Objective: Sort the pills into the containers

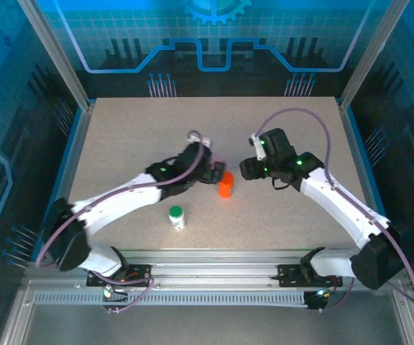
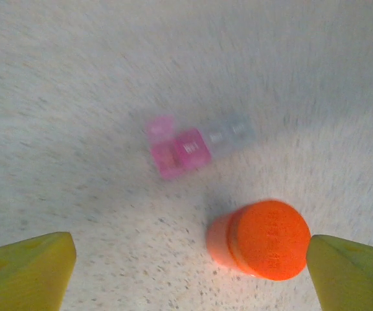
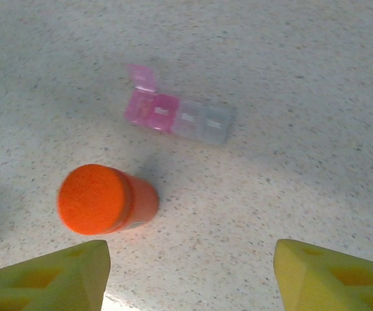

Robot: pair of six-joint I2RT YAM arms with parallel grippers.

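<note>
Bearing small marks (image 3: 189, 118) (illegible): pink pill organizer (image 3: 149, 110).

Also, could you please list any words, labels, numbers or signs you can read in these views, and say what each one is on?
No text can be read for certain.
Pill organiser: small white marks on the compartment lids, too blurred to read.
Orange bottle: faint marks on the cap, not legible.
White bottle with green cap: too small to make out any label.
</note>
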